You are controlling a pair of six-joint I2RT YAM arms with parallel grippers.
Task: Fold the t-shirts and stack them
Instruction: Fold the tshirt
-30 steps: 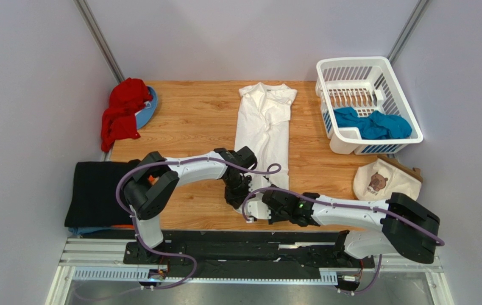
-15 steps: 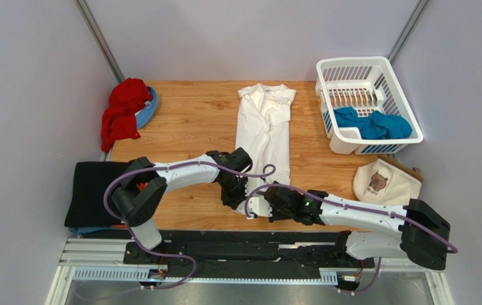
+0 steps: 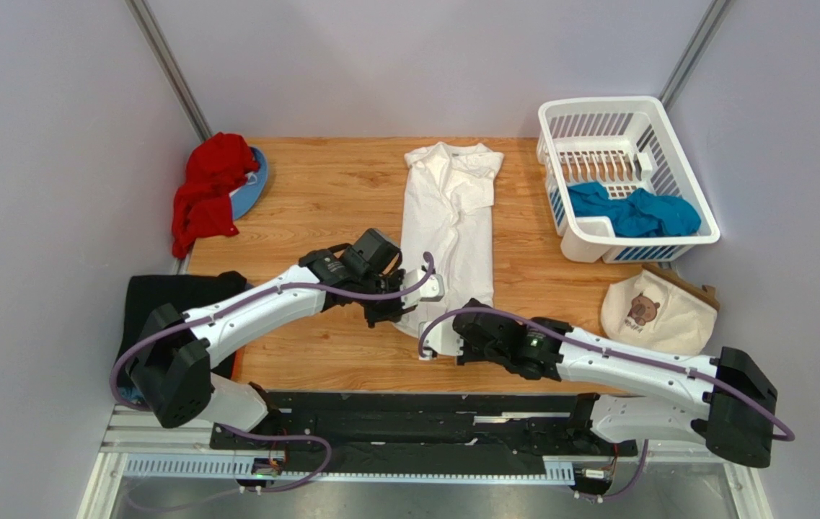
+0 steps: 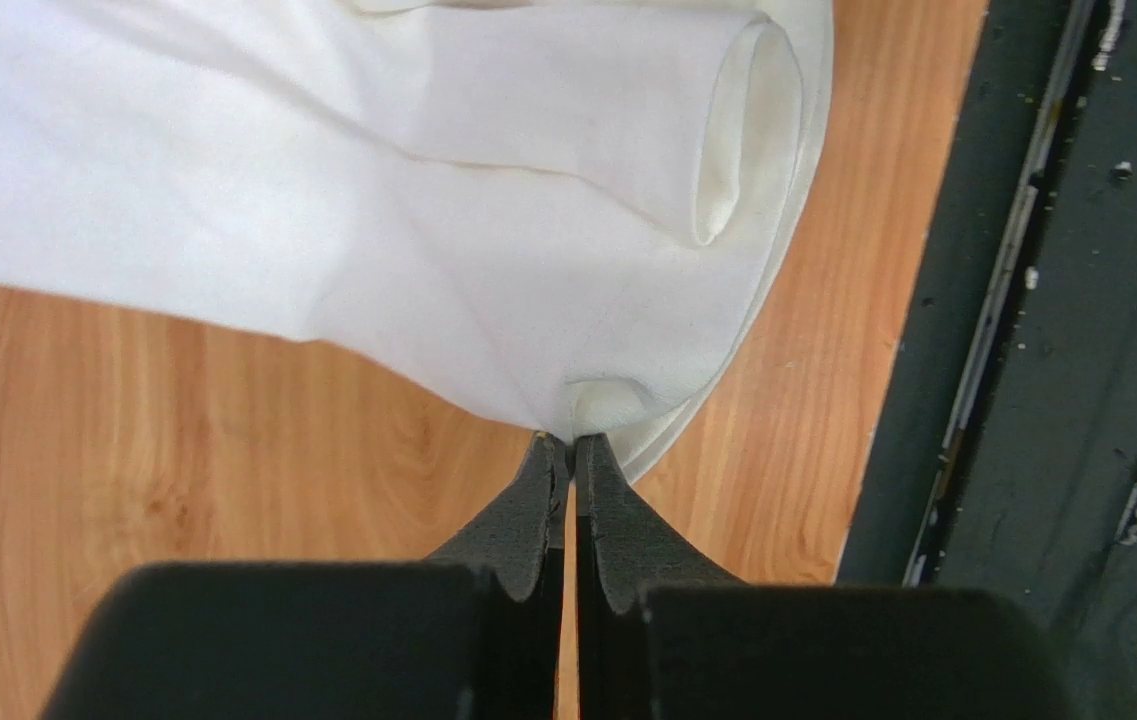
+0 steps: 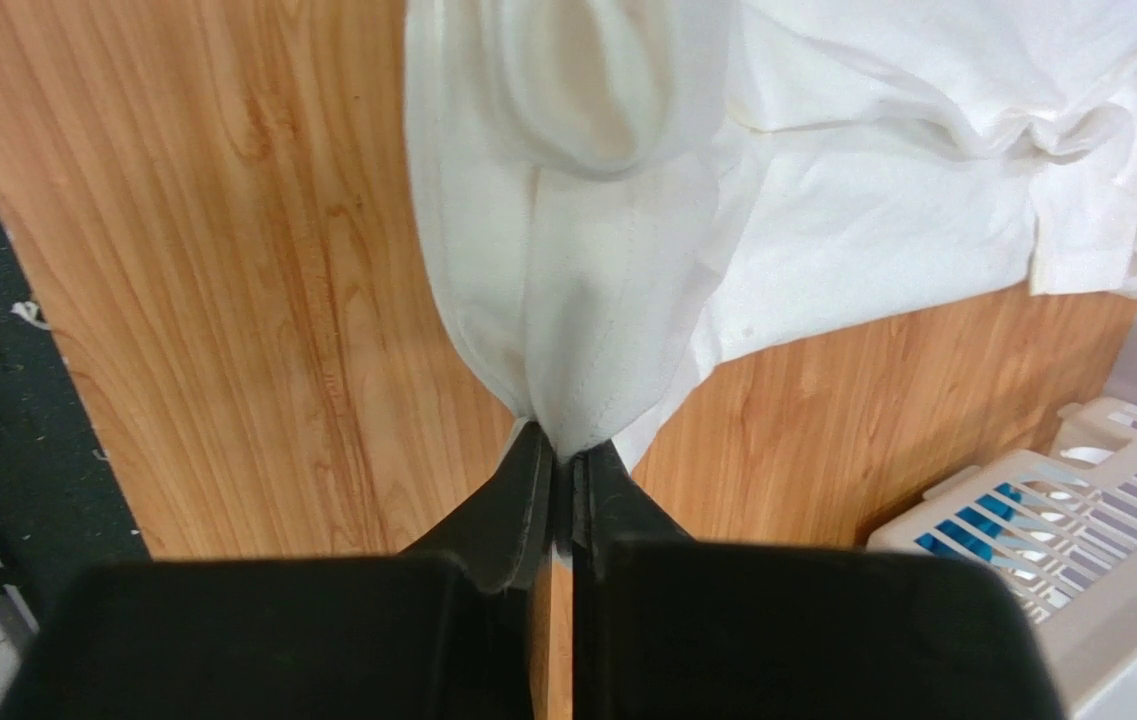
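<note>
- Two grippers of mine work on one white t-shirt (image 3: 449, 222) in the top view. It lies in the middle of the wooden table (image 3: 317, 195) as a long narrow strip, with the sleeves already turned in and the collar at the far end.
- In the same view, my left gripper (image 3: 395, 310) and my right gripper (image 3: 460, 344) are at its near end, one at each corner of the hem.
- A black t-shirt (image 3: 165, 319) lies flat at the left edge and looks folded to me. A red shirt (image 3: 206, 193) is crumpled in the far left corner, and a teal t-shirt (image 3: 636, 213) is bunched in the white basket (image 3: 598, 108).
- In the left wrist view, my left gripper (image 4: 571, 443) is closed on a small pinch of the white t-shirt (image 4: 454, 225) at its hem corner.
- In the right wrist view, my right gripper (image 5: 567, 450) is clamped in the same way on the other corner of the white t-shirt (image 5: 604, 270). The cloth is drawn to a point at the tips.
- I judge the task is about half done. The white one needs its cross fold toward the collar and then stacking. The red and teal ones are not yet touched.
</note>
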